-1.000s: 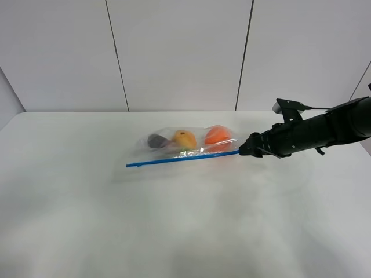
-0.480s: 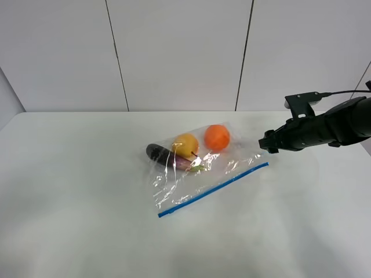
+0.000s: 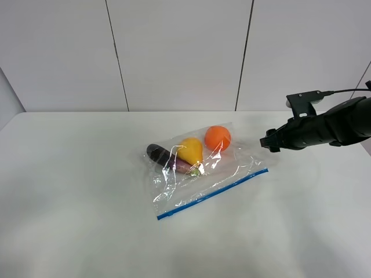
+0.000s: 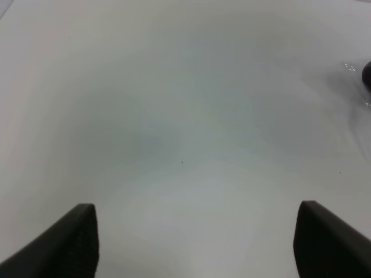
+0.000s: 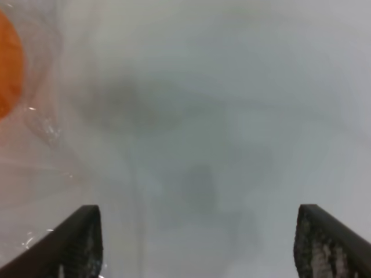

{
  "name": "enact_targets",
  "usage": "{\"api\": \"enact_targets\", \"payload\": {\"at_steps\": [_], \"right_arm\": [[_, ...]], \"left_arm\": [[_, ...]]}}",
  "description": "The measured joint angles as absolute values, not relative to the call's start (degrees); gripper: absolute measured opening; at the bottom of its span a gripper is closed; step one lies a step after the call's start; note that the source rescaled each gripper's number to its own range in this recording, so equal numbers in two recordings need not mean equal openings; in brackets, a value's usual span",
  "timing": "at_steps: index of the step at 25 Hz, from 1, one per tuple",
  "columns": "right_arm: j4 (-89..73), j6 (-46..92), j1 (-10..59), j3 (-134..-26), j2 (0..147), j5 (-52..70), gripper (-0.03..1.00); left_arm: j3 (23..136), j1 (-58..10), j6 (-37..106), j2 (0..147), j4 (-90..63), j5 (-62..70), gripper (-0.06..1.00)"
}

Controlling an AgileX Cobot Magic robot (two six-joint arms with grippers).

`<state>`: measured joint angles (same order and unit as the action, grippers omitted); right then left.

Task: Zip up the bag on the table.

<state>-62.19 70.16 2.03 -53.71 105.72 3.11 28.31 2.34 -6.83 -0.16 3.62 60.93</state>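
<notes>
table [image 3: 75, 191]: plain white top filling the exterior high view, its far edge against a grey panelled wall.
bag [image 3: 232, 168]: clear crinkly plastic, lying flat about midway between the left and right edges, in the half towards the far edge.
zipper strip [image 3: 212, 194]: blue, along the side of the bag that faces the near edge; it runs aslant, its right end closer to the far right corner, its left end closer to the near edge. whether it is sealed cannot be told.
eggplant [image 3: 161, 156]: dark purple, inside the bag at the end towards the left edge, touching the pear.
pear [image 3: 191, 150]: yellow, in the bag between the eggplant and the orange.
orange [image 3: 217, 138]: in the bag's corner nearest the far edge, just beside the pear.
right gripper [image 3: 265, 142]: on a black arm reaching in from the right edge, near the bag's right-hand end but apart from it. its wrist view shows the two dark fingers [image 5: 75, 243] spread wide with only table between them, and the orange at the picture's rim.
left gripper [image 4: 197, 243]: seen only in its own wrist view, jaws spread wide over bare table, holding nothing.
</notes>
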Motion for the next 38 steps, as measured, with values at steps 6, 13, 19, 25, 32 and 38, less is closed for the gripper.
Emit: {"api": "enact_targets", "payload": {"at_steps": [6,13,19,25,32,38], "right_arm": [[-56.6,69.8,2.0,-53.7,105.7,1.6,0.96],[-52.9,68.8,2.0,-50.6,105.7,-6.2,0.96],[-55.1,69.1,2.0,-47.4,106.1,-13.6,0.96],[-60.1,68.8,2.0,-49.0,106.6,-7.7,0.96],[-60.6,67.1,0.4,-51.5,106.6,3.3,0.96],[-60.5,65.7,-5.0,-51.5,106.7,7.2,0.96]], "left_arm": [[28.3,2.3,-6.8,-0.2,3.6,60.9,1.00],[28.3,2.3,-6.8,-0.2,3.6,61.0,1.00],[28.3,2.3,-6.8,-0.2,3.6,61.0,1.00],[28.3,2.3,-6.8,-0.2,3.6,61.0,1.00],[28.3,2.3,-6.8,-0.2,3.6,61.0,1.00],[28.3,2.3,-6.8,-0.2,3.6,61.0,1.00]]}}
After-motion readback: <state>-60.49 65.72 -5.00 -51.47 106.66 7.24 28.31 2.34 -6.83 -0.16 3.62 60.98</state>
